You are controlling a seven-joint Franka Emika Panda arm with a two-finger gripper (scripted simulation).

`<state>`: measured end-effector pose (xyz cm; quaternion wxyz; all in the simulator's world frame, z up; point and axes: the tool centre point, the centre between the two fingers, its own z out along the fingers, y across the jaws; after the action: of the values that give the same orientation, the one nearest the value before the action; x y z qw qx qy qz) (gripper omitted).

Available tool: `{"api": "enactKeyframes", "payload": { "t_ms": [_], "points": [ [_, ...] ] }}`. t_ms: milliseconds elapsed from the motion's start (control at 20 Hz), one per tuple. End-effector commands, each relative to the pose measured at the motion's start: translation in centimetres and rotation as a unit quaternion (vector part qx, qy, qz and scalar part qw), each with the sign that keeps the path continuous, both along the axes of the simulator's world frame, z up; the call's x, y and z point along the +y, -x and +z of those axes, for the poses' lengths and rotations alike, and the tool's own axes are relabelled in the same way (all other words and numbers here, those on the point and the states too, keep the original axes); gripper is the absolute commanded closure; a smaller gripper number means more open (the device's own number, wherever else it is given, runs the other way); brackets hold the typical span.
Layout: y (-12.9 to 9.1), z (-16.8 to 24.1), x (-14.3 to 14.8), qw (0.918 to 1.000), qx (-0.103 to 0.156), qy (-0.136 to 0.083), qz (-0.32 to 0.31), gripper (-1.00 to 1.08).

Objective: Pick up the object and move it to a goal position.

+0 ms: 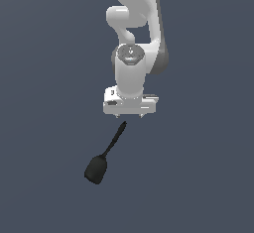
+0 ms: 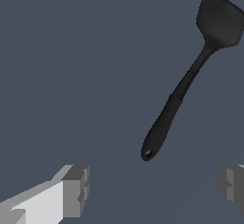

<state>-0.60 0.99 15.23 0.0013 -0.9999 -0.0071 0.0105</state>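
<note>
The robot arm (image 1: 133, 38) is smooth, white and round, with a flat white hand (image 1: 130, 116) and 2 blocky grey fingers (image 2: 76, 189).

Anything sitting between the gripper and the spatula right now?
Nothing: in the wrist view only bare grey surface separates the open gripper from the spatula; the exterior view shows the same.
</note>
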Motion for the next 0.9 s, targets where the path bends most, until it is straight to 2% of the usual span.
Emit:
{"api": "enactKeyframes", "payload": {
  "t_ms": [0,400,850],
  "points": [
    [0.0,0.0,0.0,1.0000,0.000,0.000,0.000,-0.92],
    [-1.1,2.0,3.2,0.9996,-0.024,-0.004,0.017,-0.92],
    [-1.5,1.7,2.8,0.9997,-0.023,-0.005,0.008,-0.92]
  ]
}}
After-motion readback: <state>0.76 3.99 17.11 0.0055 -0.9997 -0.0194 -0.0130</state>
